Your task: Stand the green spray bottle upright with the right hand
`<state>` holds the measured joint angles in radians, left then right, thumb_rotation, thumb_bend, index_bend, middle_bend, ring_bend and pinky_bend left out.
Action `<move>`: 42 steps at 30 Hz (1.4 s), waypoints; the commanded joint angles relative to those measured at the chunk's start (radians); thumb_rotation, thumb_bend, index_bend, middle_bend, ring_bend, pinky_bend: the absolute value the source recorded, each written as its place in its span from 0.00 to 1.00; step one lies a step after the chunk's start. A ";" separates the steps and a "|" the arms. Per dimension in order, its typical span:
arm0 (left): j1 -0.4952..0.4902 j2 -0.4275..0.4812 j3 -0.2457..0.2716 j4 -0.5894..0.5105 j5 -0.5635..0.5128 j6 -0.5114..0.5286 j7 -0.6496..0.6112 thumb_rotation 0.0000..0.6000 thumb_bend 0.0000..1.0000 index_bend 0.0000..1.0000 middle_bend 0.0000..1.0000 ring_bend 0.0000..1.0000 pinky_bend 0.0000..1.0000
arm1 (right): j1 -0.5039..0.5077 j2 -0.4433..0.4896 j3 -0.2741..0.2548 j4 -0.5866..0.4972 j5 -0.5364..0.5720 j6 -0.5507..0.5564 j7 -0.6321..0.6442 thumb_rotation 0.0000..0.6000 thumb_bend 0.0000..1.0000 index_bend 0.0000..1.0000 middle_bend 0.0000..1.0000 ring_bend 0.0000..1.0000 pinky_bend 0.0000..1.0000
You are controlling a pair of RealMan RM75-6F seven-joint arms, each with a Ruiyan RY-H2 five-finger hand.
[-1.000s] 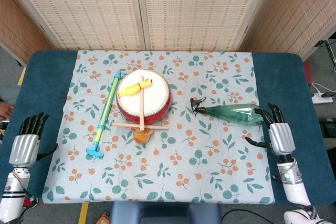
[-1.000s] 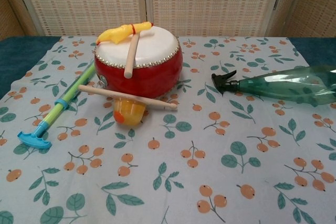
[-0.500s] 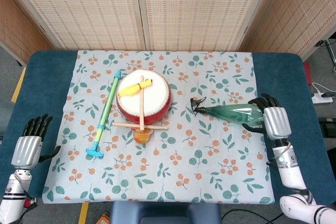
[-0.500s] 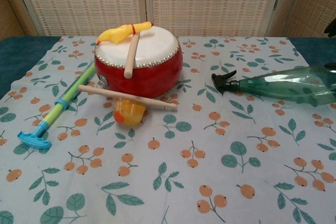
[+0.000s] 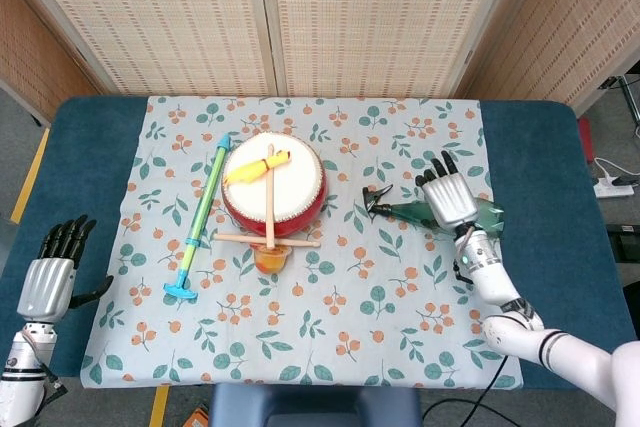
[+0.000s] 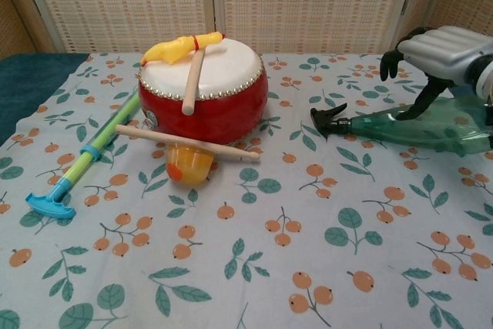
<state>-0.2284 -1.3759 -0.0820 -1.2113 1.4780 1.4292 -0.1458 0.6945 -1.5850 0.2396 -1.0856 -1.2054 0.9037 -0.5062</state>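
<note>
Green spray bottle (image 5: 440, 214): lies on its side on the right part of the floral tablecloth (image 5: 330, 327), black trigger nozzle (image 6: 330, 119) pointing toward the drum, wide base toward the right edge of the cloth.
Right hand (image 5: 449, 197): hovers directly over the middle of the bottle, palm down, back of the hand toward the head camera.
Right hand fingers (image 6: 422, 102): spread and curved downward in the chest view, one dark fingertip reaching down to the bottle's upper side; whether it touches cannot be told, and nothing is gripped.
Left hand (image 5: 50, 282): low at the left, over the blue table (image 5: 70, 157) just off the cloth's edge, fingers extended and slightly apart, thumb out to the side, holding nothing.
Red drum (image 5: 273, 187): stands near the cloth's centre, white skin up, well apart from the bottle's nozzle.
Drumstick on drum (image 5: 269, 197): lies across the drum skin, yellow rubber chicken at its far end.
Second drumstick (image 5: 266, 240): lies crosswise in front of the drum, resting over the orange cup.
Orange cup (image 6: 189, 164): small, translucent, just in front of the drum.
Blue and green water squirter (image 5: 200, 215): lies left of the drum, T-handle toward the near side.
</note>
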 commanded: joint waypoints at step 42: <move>-0.012 -0.029 0.005 0.071 0.037 0.021 -0.114 1.00 0.22 0.00 0.00 0.00 0.00 | 0.111 -0.289 0.002 0.416 0.122 -0.010 -0.014 1.00 0.00 0.70 0.57 0.30 0.12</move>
<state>-0.2400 -1.4049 -0.0774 -1.1407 1.5154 1.4503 -0.2594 0.8071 -1.8703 0.2444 -0.6742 -1.0752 0.8877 -0.5286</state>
